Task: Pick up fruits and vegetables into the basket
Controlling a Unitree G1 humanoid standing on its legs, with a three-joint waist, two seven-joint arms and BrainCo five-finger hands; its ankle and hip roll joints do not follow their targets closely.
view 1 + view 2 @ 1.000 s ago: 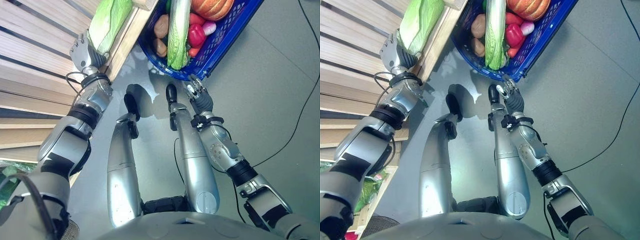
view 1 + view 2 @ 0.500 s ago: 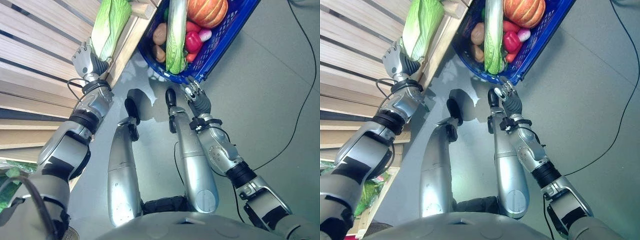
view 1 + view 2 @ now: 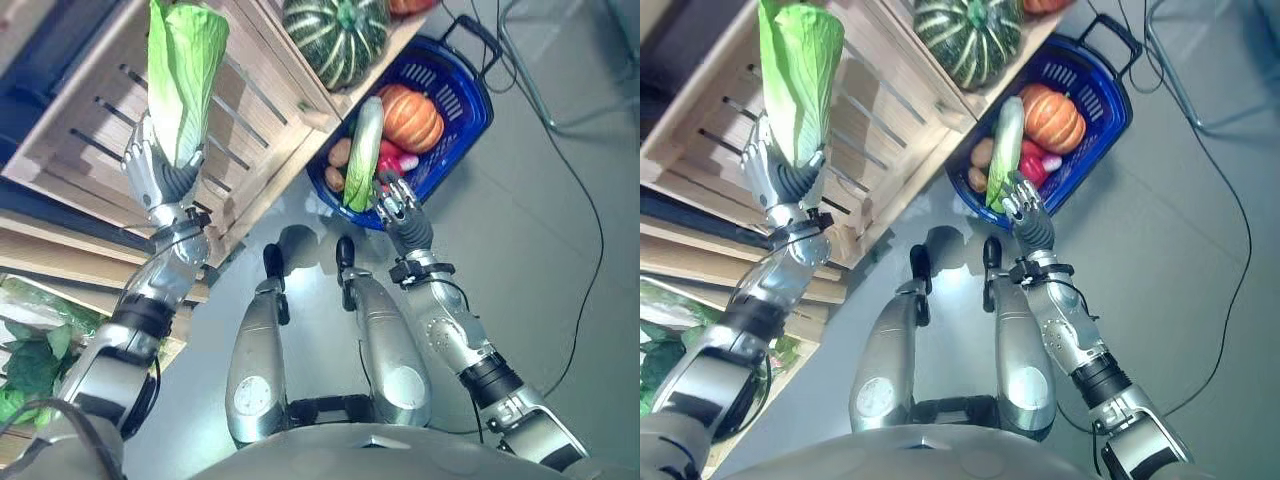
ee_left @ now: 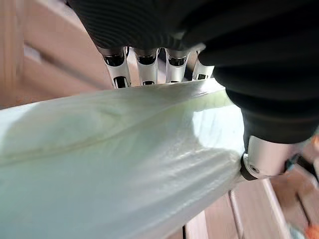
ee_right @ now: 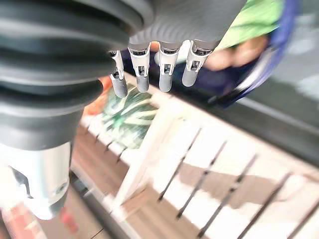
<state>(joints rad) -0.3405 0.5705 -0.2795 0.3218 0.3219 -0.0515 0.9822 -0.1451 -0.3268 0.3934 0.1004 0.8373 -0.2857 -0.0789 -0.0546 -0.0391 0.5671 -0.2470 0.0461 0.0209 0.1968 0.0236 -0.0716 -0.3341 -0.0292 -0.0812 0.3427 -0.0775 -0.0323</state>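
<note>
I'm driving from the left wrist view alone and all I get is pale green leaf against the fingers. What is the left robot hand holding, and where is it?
Observer: The left robot hand is curled round the base of a long napa cabbage, held up in front of a slatted wooden crate.
Operator: Where's the basket from there?
Observer: The blue basket sits on the floor to the robot's right of the crate, already holding an orange pumpkin and a second cabbage.
Operator: And the other hand?
Observer: The right robot hand hovers at the basket's near rim, fingers straight, holding nothing.
</note>
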